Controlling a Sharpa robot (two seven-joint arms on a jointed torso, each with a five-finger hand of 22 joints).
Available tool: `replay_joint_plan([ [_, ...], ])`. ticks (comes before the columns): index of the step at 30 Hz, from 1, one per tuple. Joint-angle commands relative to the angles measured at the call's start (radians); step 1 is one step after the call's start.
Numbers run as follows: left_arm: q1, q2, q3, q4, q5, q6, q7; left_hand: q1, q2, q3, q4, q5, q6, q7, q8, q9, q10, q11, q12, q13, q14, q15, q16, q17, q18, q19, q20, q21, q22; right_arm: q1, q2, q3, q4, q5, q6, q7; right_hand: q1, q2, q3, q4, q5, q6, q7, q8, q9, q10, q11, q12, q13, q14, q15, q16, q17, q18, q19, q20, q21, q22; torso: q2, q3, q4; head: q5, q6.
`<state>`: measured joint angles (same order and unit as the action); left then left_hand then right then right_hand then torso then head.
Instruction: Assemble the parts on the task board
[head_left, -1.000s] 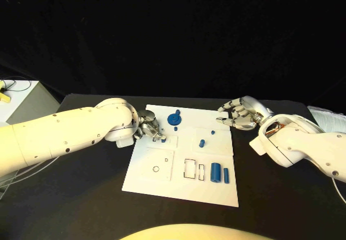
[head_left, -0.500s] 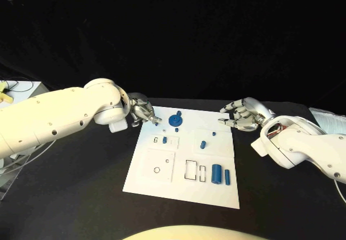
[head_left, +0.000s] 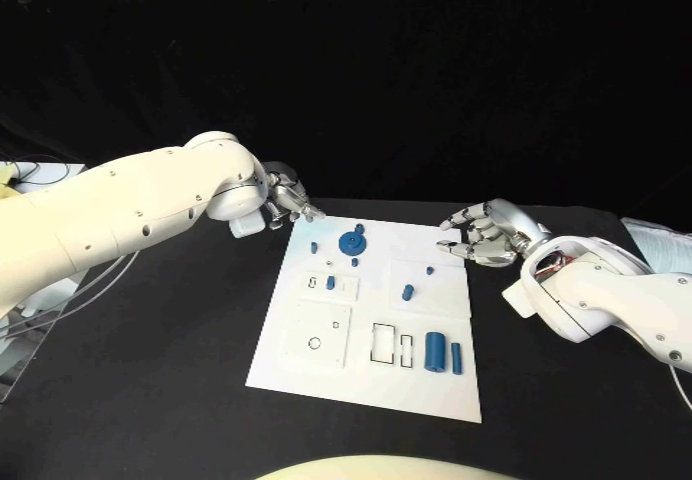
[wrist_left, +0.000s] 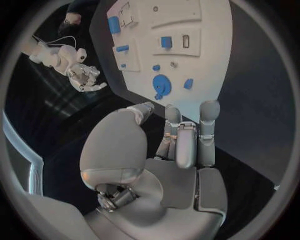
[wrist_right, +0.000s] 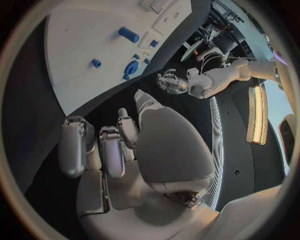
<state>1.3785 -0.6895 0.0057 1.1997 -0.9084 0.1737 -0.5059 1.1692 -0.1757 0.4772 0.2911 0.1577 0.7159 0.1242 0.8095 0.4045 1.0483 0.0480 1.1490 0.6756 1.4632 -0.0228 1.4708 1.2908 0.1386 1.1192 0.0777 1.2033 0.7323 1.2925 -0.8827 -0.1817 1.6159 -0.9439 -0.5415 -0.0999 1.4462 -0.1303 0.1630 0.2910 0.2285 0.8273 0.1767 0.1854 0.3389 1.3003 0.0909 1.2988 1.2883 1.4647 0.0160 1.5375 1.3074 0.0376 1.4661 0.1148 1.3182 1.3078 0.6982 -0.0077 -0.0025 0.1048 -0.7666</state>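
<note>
Both hands hold nothing, fingers loosely curled and apart. Left hand (head_left: 287, 203) hangs just off the far-left corner of the task board (head_left: 332, 360), fingertips toward the board; the big blue round part (head_left: 351, 240) lies near it at about 4 o'clock in the head view, a small blue part (head_left: 315, 247) closer, at about 5 o'clock. From the left wrist view, the left hand's fingers (wrist_left: 186, 142) are free, board beyond them. Right hand (head_left: 486, 234) sits off the far-right corner of the board, palm facing it, not touching; a blue peg (head_left: 430, 266) is near it at 8 o'clock, another blue part (head_left: 407, 292) further on. Blue part in the slot (head_left: 330, 283) mid-left. Two blue cylinders (head_left: 443, 353) lying flat at the board's near right, well apart from both hands. Black table (head_left: 173, 400) underneath.
</note>
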Motion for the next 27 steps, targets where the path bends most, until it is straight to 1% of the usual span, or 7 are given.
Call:
replay_joint_plan([
  [1, 0.002, 0.027, -0.002, -0.048, -0.032, 0.042, 0.017, 0.007, 0.003, -0.006, -0.001, 0.005, -0.007, 0.0, -0.004, -0.001, -0.005, -0.001, -0.004, -0.002, 0.0, 0.006, -0.002, -0.001, 0.017, -0.002, 0.003, -0.003, -0.002, -0.001, 0.0, 0.0, 0.004, -0.004, 0.009, 0.009, -0.009, 0.001, 0.007, -0.002, 0.005, 0.007, 0.001, 0.003, -0.001, 0.004, 0.0, 0.004, -0.001, 0.086, -0.004, -0.006, 0.19, 0.02, 0.001, -0.002, -0.004, 0.089, 0.007, -0.0009, 0.0, 0.003, 0.003],
  [5, -0.001, 0.055, -0.004, -0.098, -0.039, 0.057, 0.019, 0.008, 0.004, -0.005, -0.001, 0.006, -0.008, 0.0, -0.004, -0.001, -0.005, -0.001, -0.003, 0.0, 0.0, 0.006, -0.001, 0.0, 0.017, -0.002, 0.003, -0.003, -0.001, -0.001, 0.0, 0.0, 0.007, -0.004, 0.008, 0.009, -0.009, 0.001, 0.007, -0.002, 0.005, 0.007, 0.001, 0.003, -0.001, 0.004, 0.0, 0.004, -0.001, 0.086, -0.004, -0.006, 0.19, 0.02, 0.001, -0.002, -0.004, 0.089, 0.009, -0.0006, -0.0007, 0.006, 0.004],
  [10, -0.004, 0.086, -0.008, -0.155, -0.043, 0.081, 0.024, 0.01, 0.006, -0.005, -0.002, 0.006, -0.009, 0.0, -0.004, -0.002, -0.007, 0.0, -0.005, -0.004, 0.0, 0.006, -0.001, 0.001, 0.017, -0.002, 0.004, -0.004, -0.002, 0.0, 0.001, 0.0, 0.008, -0.004, 0.008, 0.008, -0.01, 0.002, 0.009, -0.002, 0.006, 0.007, 0.001, 0.003, -0.001, 0.003, 0.0, 0.003, -0.003, 0.086, -0.004, -0.006, 0.189, 0.02, 0.001, -0.002, -0.005, 0.088, 0.01, -0.0023, -0.0013, 0.006, 0.007],
  [12, -0.005, 0.098, -0.01, -0.176, -0.044, 0.089, 0.028, 0.009, 0.006, -0.006, -0.001, 0.005, -0.011, 0.001, -0.005, -0.003, -0.008, 0.0, -0.005, -0.004, 0.001, 0.007, -0.001, 0.002, 0.017, -0.001, 0.004, -0.004, -0.001, 0.0, 0.002, 0.0, 0.008, -0.004, 0.008, 0.008, -0.01, 0.002, 0.009, -0.002, 0.006, 0.007, 0.001, 0.003, -0.001, 0.003, 0.0, 0.003, -0.003, 0.086, -0.004, -0.006, 0.189, 0.02, 0.001, -0.002, -0.005, 0.088, 0.009, -0.0024, -0.0009, 0.006, 0.005],
  [16, -0.006, 0.128, -0.018, -0.228, -0.044, 0.12, 0.041, -0.003, 0.006, -0.015, 0.002, 0.001, -0.015, 0.004, -0.007, -0.006, -0.009, 0.003, -0.003, -0.002, 0.002, 0.01, 0.001, 0.006, 0.016, 0.001, 0.007, -0.004, 0.002, 0.0, 0.005, 0.0, 0.007, -0.004, 0.008, 0.009, -0.011, 0.003, 0.009, -0.001, 0.007, 0.007, 0.001, 0.003, -0.001, 0.003, 0.0, 0.003, -0.003, 0.085, -0.004, -0.006, 0.189, 0.02, 0.001, -0.002, -0.006, 0.088, 0.01, -0.0027, -0.0023, 0.008, 0.005],
  [17, -0.007, 0.134, -0.021, -0.239, -0.044, 0.129, 0.044, -0.026, 0.003, -0.031, 0.003, -0.004, -0.026, 0.005, -0.016, -0.013, -0.009, 0.005, -0.001, -0.002, 0.003, 0.012, 0.003, 0.011, 0.016, 0.004, 0.009, -0.003, 0.006, 0.0, 0.005, 0.0, 0.007, -0.004, 0.008, 0.009, -0.011, 0.003, 0.009, -0.001, 0.007, 0.007, 0.001, 0.003, -0.001, 0.003, 0.0, 0.003, -0.003, 0.085, -0.004, -0.006, 0.189, 0.02, 0.001, -0.002, -0.006, 0.088, 0.01, -0.0028, -0.0023, 0.008, 0.005],
  [27, -0.018, 0.166, -0.039, -0.294, -0.043, 0.172, 0.055, -0.043, -0.005, -0.056, 0.002, -0.007, -0.034, 0.005, -0.023, -0.02, -0.011, 0.006, 0.002, -0.003, 0.005, 0.013, 0.006, 0.017, 0.015, 0.007, 0.011, -0.002, 0.009, 0.0, 0.007, 0.0, 0.01, -0.004, 0.005, 0.011, -0.011, 0.003, 0.009, -0.001, 0.007, 0.007, 0.001, 0.003, -0.001, 0.003, 0.0, 0.003, -0.003, 0.085, -0.004, -0.006, 0.189, 0.02, 0.001, -0.002, -0.006, 0.088, 0.009, -0.0027, 0.0005, 0.007, 0.001],
])
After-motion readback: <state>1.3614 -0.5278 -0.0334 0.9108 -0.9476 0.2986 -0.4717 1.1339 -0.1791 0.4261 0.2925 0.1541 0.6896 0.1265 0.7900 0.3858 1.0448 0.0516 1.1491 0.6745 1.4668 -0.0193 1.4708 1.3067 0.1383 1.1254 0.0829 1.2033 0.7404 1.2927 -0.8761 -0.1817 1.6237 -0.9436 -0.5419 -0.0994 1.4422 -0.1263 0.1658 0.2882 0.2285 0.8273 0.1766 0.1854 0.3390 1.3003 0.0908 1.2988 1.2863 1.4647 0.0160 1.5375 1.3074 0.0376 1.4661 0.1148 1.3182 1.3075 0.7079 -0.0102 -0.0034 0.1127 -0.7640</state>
